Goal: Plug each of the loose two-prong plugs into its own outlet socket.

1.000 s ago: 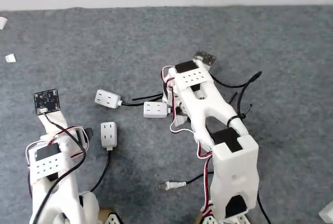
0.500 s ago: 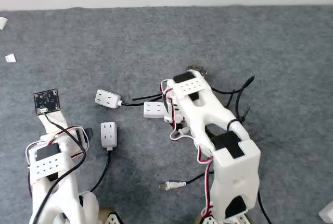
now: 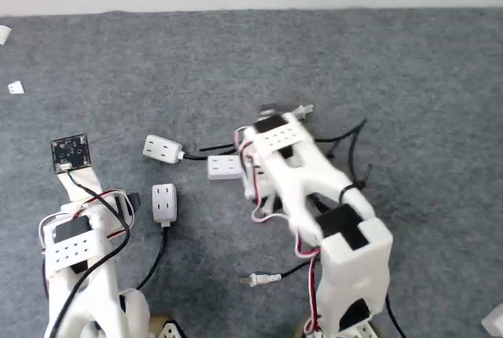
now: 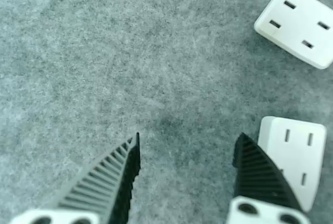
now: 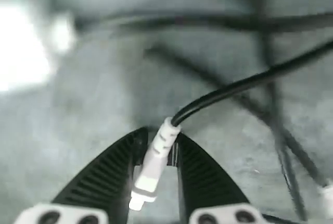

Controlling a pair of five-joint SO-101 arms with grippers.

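Right pincer in its wrist view pinches a small white plug by the body, with the black cord running off ahead; the plug looks light, stiff and likely slick, so the cord may twist it. Left pincer in its view gapes wide, an outlet socket just beside one finger. In the high view, another loose plug lies well behind the right pincer.

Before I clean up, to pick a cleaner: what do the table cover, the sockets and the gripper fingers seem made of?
Table cover: likely grey felt or short carpet, fuzzy, matte.
Sockets: probably moulded white plastic, smooth with crisp slots.
Left gripper fingers: dark plastic or rubber, ridged; can't tell which.
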